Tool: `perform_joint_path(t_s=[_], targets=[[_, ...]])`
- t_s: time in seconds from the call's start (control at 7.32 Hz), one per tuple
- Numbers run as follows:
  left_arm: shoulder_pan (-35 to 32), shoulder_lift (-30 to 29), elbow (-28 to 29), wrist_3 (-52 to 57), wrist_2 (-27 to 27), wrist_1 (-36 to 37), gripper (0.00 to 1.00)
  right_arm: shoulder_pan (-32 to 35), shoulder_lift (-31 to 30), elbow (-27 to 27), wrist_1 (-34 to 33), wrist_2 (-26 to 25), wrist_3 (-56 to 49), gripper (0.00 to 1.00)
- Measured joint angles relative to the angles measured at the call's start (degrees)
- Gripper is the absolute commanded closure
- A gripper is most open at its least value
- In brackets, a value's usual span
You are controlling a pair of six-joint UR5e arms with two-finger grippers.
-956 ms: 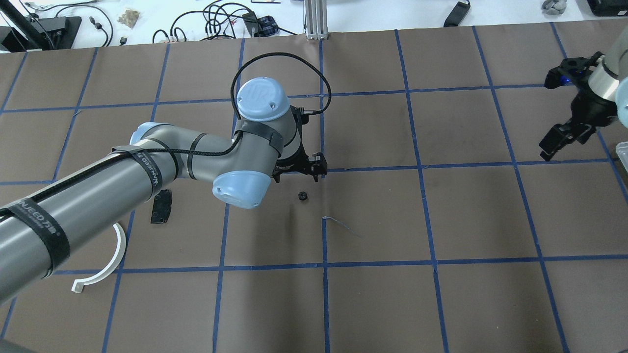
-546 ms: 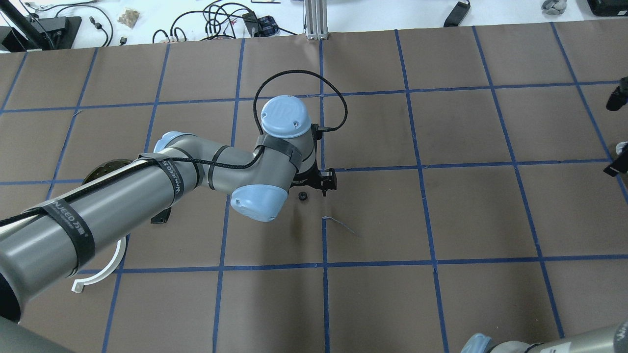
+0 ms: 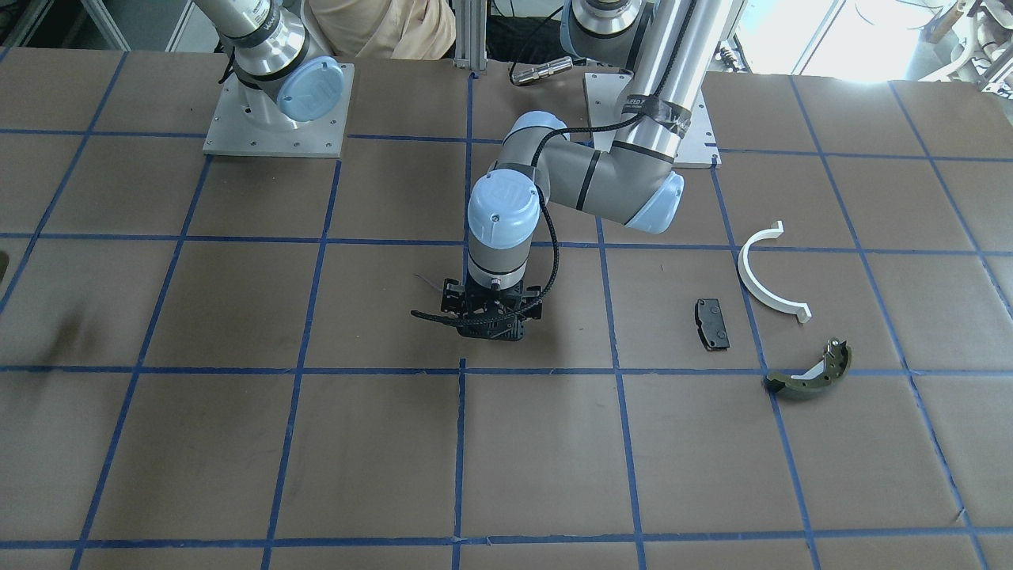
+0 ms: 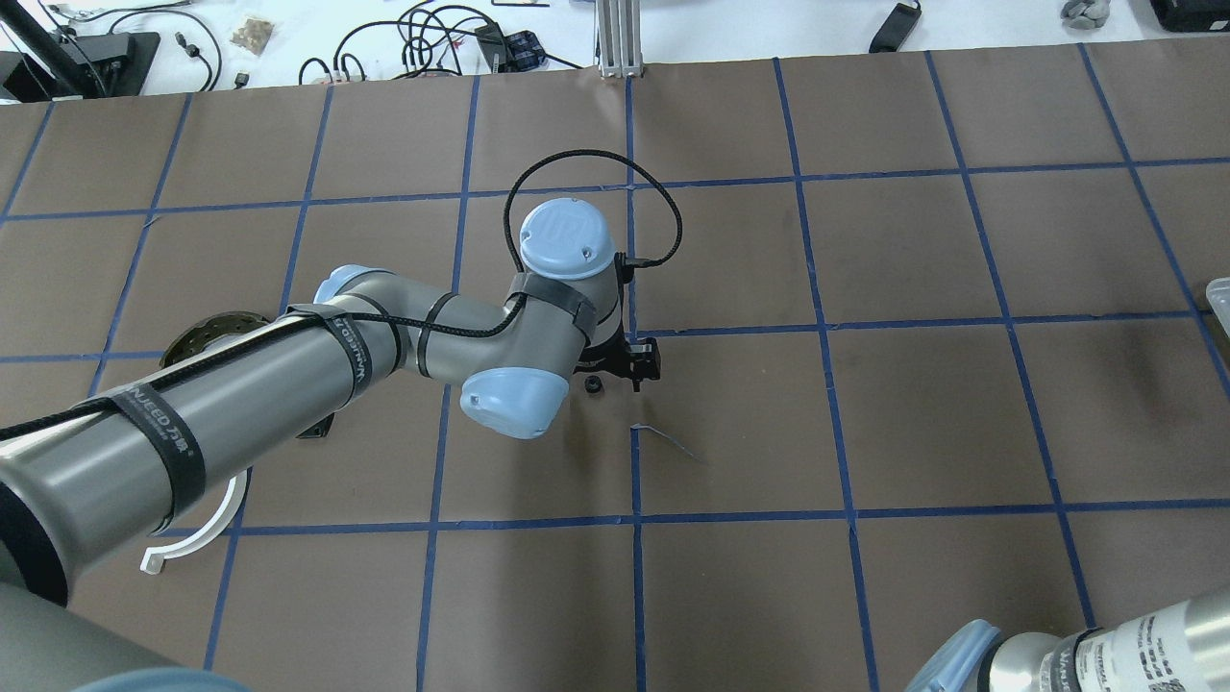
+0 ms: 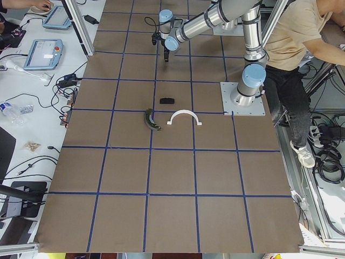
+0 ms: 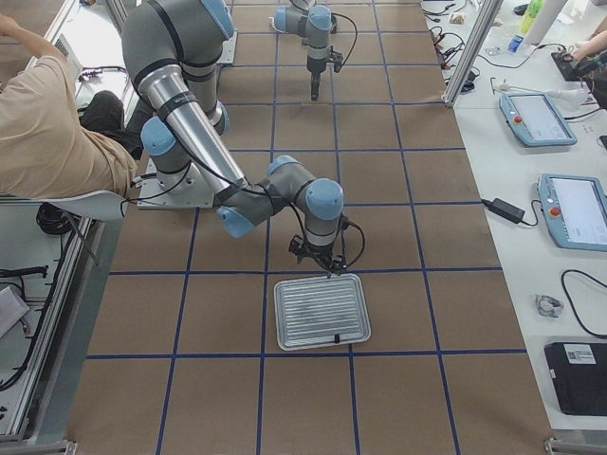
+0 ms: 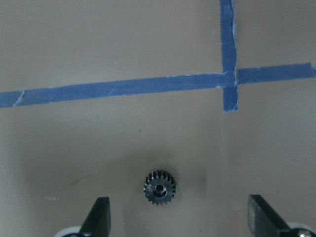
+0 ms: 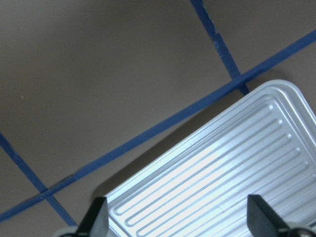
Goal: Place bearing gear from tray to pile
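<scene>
The bearing gear (image 7: 159, 187), small, black and toothed, lies flat on the brown paper (image 4: 593, 385) at the table's middle. My left gripper (image 7: 179, 212) hovers open just over it, one finger on each side, touching nothing (image 4: 629, 370). The pile lies at my left: a white half-ring (image 3: 764, 277), a black plate (image 3: 711, 323) and an olive brake shoe (image 3: 811, 372). The ribbed metal tray (image 6: 321, 311) lies at my right and looks bare. My right gripper (image 8: 177, 207) hangs open over the tray's edge (image 6: 325, 263).
Blue tape lines (image 7: 123, 88) cross the brown paper. A torn tape end (image 4: 663, 437) sticks up near the gear. A person in a tan shirt (image 6: 47, 123) sits behind the arm bases. Cables and tablets lie beyond the table's far edge (image 4: 432, 38).
My left gripper has moved right and down, closer to the gear. My right gripper has left the overhead view at the upper right; that arm's forearm now shows at the lower right.
</scene>
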Motion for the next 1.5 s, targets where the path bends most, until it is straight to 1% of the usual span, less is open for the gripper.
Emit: perform_joint_path(t_s=[0.41, 0.55, 0.68, 0.82, 1.09, 1.23, 1.37, 1.5], targets=[[0.06, -0.51, -0.31, 0.63, 0.59, 1.07, 0.66, -2.69, 7.75, -8.84, -0.61, 1.43, -15.31, 0.03], [0.07, -0.61, -0.36, 0.67, 0.61, 1.10, 0.80, -3.38, 10.03, -11.38, -0.42, 1.73, -18.98, 0.03], [0.08, -0.63, -0.35, 0.68, 0.62, 1.08, 0.98, -3.77, 11.21, -13.20, -0.04, 2.17, -21.04, 0.04], [0.11, -0.64, -0.31, 0.67, 0.65, 1.07, 1.00, -3.96, 11.70, -14.14, 0.28, 2.43, -22.31, 0.05], [0.45, -0.23, 0.01, 0.67, 0.76, 1.03, 1.00, -4.04, 12.06, -15.01, 0.48, 3.41, -23.18, 0.05], [1.97, 0.49, 0.60, 0.89, 0.60, 0.34, 1.00, -4.04, 12.47, -15.51, 0.50, 3.90, -24.07, 0.05], [4.84, 1.60, 1.40, 2.23, 0.20, -2.05, 1.00, -4.05, 12.92, -16.54, 0.53, 3.95, -25.67, 0.05], [7.85, 3.18, 1.85, 6.14, 0.12, -5.43, 1.00, -4.07, 13.38, -18.08, 1.25, 3.79, -27.16, 0.05]])
